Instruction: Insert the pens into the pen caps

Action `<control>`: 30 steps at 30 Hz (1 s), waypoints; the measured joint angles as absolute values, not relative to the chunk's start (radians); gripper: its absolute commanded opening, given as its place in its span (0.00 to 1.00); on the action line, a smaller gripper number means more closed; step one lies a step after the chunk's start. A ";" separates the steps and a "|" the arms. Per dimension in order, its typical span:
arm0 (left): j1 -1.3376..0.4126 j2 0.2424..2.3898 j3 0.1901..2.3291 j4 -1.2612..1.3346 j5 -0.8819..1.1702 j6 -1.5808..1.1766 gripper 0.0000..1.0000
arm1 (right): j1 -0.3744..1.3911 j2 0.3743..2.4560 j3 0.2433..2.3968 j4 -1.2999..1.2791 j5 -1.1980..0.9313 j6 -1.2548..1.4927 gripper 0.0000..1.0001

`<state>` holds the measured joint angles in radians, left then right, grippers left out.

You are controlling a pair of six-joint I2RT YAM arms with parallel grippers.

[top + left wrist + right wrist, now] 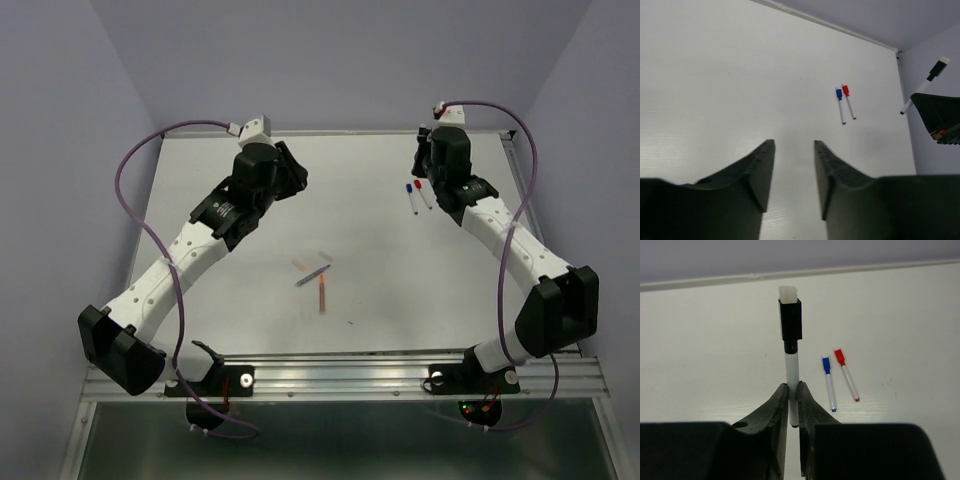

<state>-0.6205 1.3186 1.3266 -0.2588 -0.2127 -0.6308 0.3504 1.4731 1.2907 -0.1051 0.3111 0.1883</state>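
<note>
My right gripper (793, 386) is shut on a white pen (792, 365) that wears a black cap (790, 327) and points away from the wrist; the pen also shows in the left wrist view (922, 92). Two capped white pens lie side by side on the table, one with a blue cap (826, 364) and one with a red cap (839, 356), just ahead of that gripper. My left gripper (794, 142) is open over bare table, nothing between its fingers. Mid-table lie a grey pen (313, 275), an orange pen (322, 295) and a pale cap (302, 263).
The white table (200, 200) ends at a back wall and side walls close to both grippers. An aluminium rail (350, 375) with the arm bases runs along the near edge. The blue-capped pen (840, 106) and red-capped pen (849, 101) lie ahead of the left gripper.
</note>
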 measured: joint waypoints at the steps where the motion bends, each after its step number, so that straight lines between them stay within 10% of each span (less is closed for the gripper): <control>1: -0.605 1.304 1.321 -0.264 -0.225 -0.628 0.67 | 0.344 1.488 1.291 -0.125 0.310 0.188 0.01; 7: -0.572 1.264 1.296 -0.292 -0.260 -0.629 0.99 | 0.326 1.623 1.291 -0.186 0.273 0.172 0.01; 18: -0.543 1.255 1.266 -0.344 -0.284 -0.636 0.99 | 0.315 1.893 1.394 -0.264 0.221 0.126 0.01; 30: -0.535 1.246 1.209 -0.383 -0.282 -0.666 0.99 | 0.289 2.086 1.535 -0.311 0.228 0.108 0.24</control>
<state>-0.5346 1.2457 1.2091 -0.3828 -0.2825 -0.6662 0.2890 2.0865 1.5349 -0.3115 0.2283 0.1081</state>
